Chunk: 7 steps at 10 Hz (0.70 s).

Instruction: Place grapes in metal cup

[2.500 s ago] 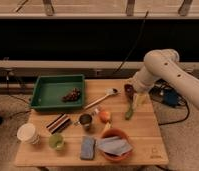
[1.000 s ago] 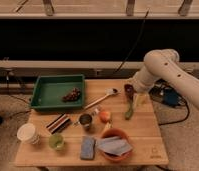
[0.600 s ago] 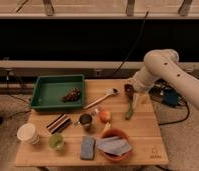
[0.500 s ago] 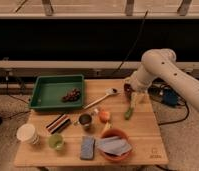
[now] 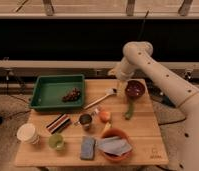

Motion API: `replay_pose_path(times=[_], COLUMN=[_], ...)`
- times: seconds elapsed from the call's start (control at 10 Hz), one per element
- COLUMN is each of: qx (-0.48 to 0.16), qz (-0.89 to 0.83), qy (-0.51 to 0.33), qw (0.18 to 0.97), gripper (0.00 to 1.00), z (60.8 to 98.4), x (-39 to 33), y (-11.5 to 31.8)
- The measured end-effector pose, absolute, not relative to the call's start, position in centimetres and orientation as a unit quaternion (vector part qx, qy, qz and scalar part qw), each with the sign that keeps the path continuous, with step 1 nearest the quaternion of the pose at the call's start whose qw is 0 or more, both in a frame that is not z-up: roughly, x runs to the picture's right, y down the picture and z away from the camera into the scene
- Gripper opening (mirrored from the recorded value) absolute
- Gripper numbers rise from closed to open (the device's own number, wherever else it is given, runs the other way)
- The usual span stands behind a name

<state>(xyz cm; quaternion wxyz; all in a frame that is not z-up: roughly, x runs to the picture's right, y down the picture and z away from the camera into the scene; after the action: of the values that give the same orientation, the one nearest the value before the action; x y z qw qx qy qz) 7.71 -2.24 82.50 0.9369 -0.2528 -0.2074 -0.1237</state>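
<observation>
The grapes (image 5: 71, 94), a small dark purple-brown bunch, lie in the right part of the green tray (image 5: 45, 92) at the table's back left. The metal cup (image 5: 85, 120) stands upright near the middle of the table, next to an orange-red fruit (image 5: 105, 116). My gripper (image 5: 119, 85) hangs at the end of the white arm over the back of the table, above the head of a wooden spoon (image 5: 100, 99). It is to the right of the tray and left of a dark red bowl (image 5: 135, 89). It holds nothing that I can see.
A green vegetable (image 5: 128, 110) lies right of centre. A white paper cup (image 5: 27, 133), a green cup (image 5: 56, 141), a striped dark bar (image 5: 59, 123), a blue sponge (image 5: 87, 148) and an orange bowl (image 5: 107, 150) holding a cloth line the front.
The arm's end has swung left from over the dark red bowl toward the spoon head and the tray. The objects on the table have not moved.
</observation>
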Motion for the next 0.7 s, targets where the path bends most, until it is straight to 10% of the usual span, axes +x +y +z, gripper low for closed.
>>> replay_pose_path(times=[0.7], qx=[-0.234], qz=[-0.207], qy=[-0.275], qw=[0.909], gripper=[0.8], z=[87.0], x=[-4.5], y=[-2.9])
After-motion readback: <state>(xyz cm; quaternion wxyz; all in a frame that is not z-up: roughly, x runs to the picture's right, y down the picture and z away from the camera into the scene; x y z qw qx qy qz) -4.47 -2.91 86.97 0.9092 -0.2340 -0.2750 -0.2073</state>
